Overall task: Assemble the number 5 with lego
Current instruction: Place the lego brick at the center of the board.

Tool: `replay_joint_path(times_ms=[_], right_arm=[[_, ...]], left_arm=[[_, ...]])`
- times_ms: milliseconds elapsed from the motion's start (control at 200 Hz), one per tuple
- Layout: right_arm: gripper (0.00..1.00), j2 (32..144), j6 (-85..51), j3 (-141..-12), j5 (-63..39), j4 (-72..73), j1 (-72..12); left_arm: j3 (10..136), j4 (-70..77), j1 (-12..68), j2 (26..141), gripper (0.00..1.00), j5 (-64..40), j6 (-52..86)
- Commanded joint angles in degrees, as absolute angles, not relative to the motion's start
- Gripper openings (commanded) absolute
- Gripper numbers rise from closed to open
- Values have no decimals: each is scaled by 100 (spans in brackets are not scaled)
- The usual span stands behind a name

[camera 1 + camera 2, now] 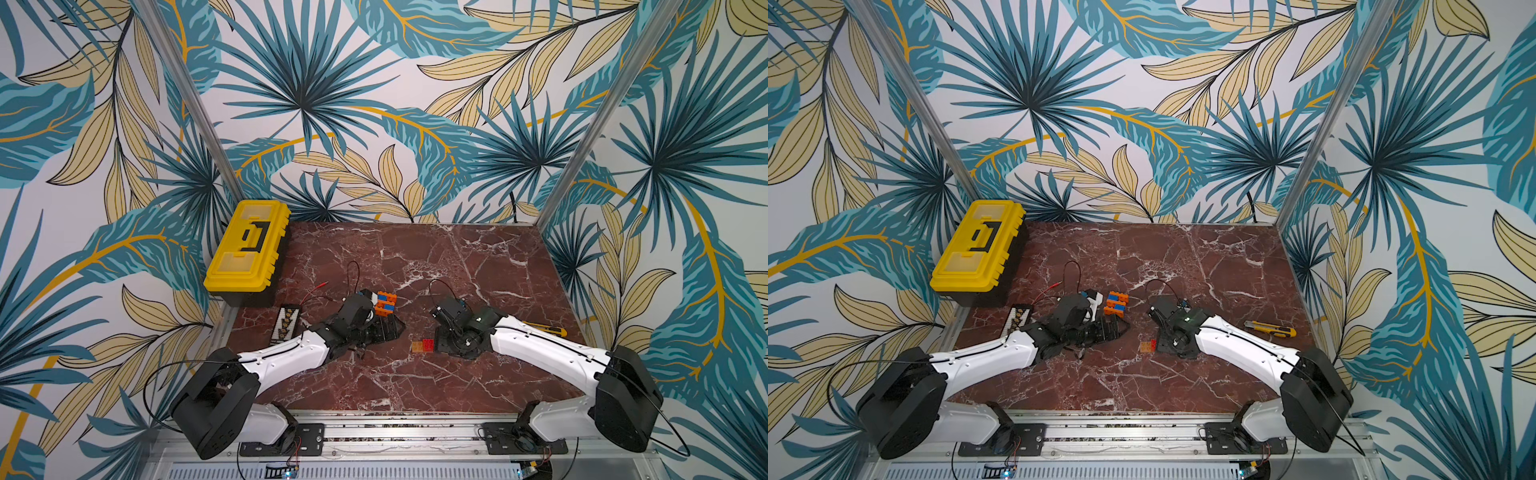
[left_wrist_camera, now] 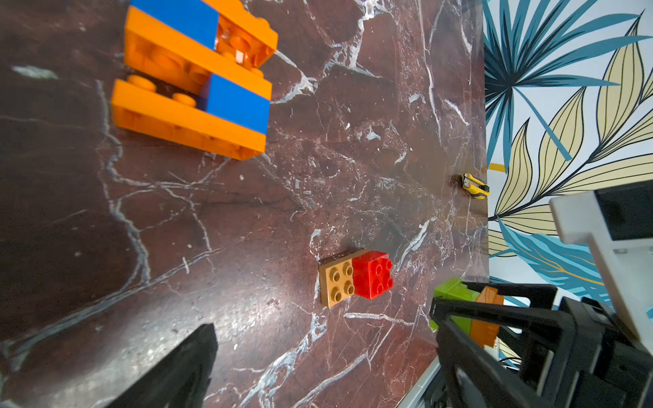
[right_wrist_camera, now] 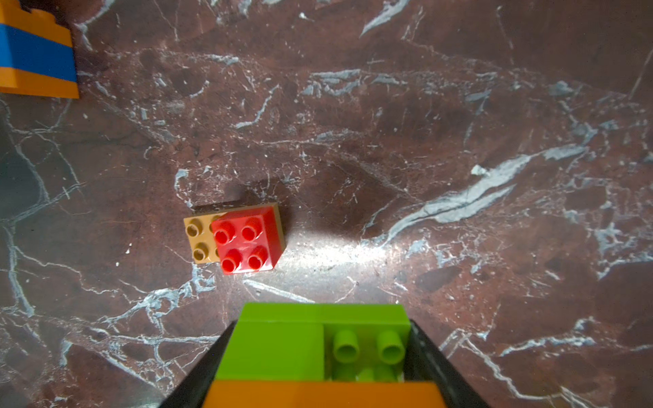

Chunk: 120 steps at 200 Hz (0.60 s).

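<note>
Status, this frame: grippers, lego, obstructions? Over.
Left gripper open, empty, beside orange-and-blue brick stack. Right gripper shut on lime green-and-orange brick piece. Red brick on tan plate, loose between arms.

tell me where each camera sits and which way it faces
Both top views: high over the bases, looking down on the table; left arm, right arm show.
Left wrist: on left arm, facing the orange-blue assembly; open fingers show.
Right wrist: looks down past the right gripper, shut on green-orange bricks.
Shared: both wrist views catch the tan-red bricks.
</note>
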<state>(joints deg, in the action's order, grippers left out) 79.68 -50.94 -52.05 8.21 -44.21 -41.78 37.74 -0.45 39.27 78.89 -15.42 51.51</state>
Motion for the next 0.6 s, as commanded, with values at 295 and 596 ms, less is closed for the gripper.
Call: replay_joint_path(times_ms=[295, 596], right_arm=[[62, 8150, -4744, -5046, 654, -4378, -3875], [62, 8930, -4605, -5036, 717, -4219, -3722]], left_arm=[[4048, -284, 4017, 7985, 100, -1398, 5029], [4191, -451, 4017, 8033, 100, -1356, 4949]])
